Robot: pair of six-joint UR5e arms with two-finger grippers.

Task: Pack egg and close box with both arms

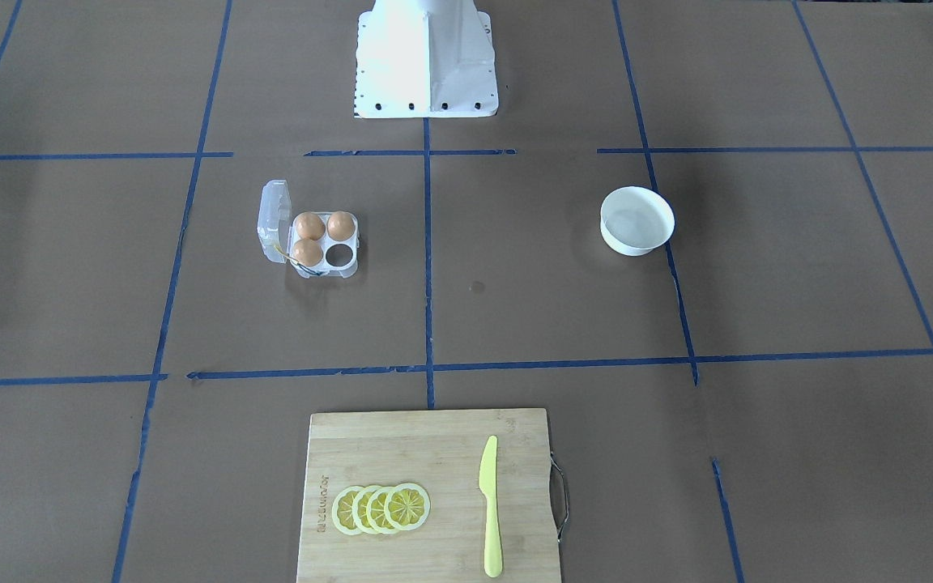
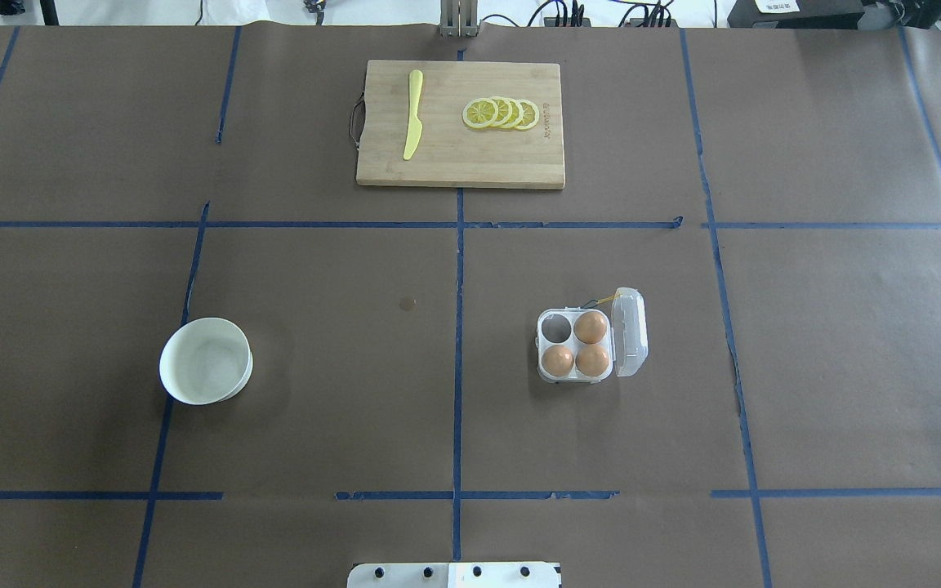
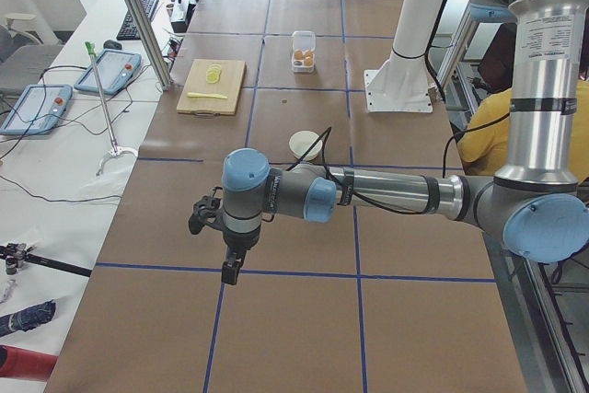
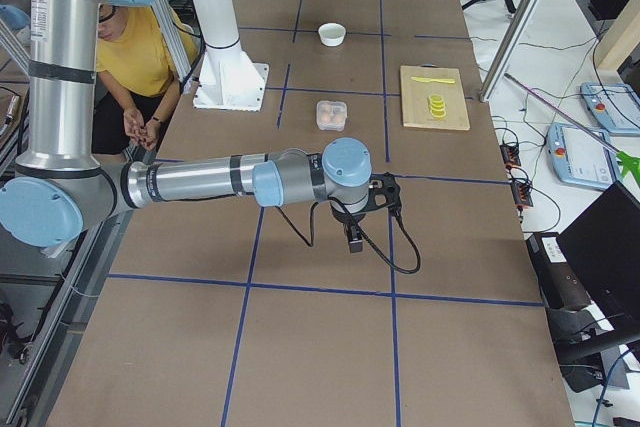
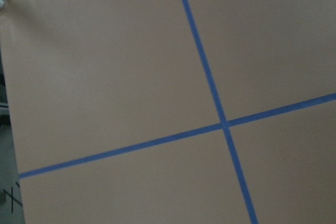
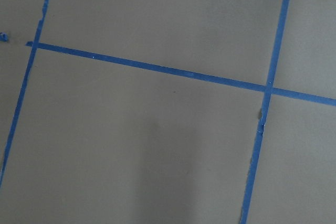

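The clear box (image 2: 575,345) stands right of the table's centre line with its lid (image 2: 630,331) open. It holds three orange-brown eggs, for example one egg (image 2: 558,359); the fourth cup (image 2: 555,327) is empty. In the front-facing view the box (image 1: 325,241) is on the left. The left gripper (image 3: 228,269) shows only in the exterior left view, low over bare table, far from the box; I cannot tell its state. The right gripper (image 4: 355,240) shows only in the exterior right view, over bare table near the box's side; I cannot tell its state. Both wrist views show brown paper and blue tape.
A white bowl (image 2: 206,361) that looks empty stands on the left side. A wooden cutting board (image 2: 460,155) at the far edge carries a yellow knife (image 2: 412,122) and lemon slices (image 2: 501,113). The white pedestal base (image 1: 426,65) stands at the robot's side. A person in yellow (image 4: 135,57) sits behind.
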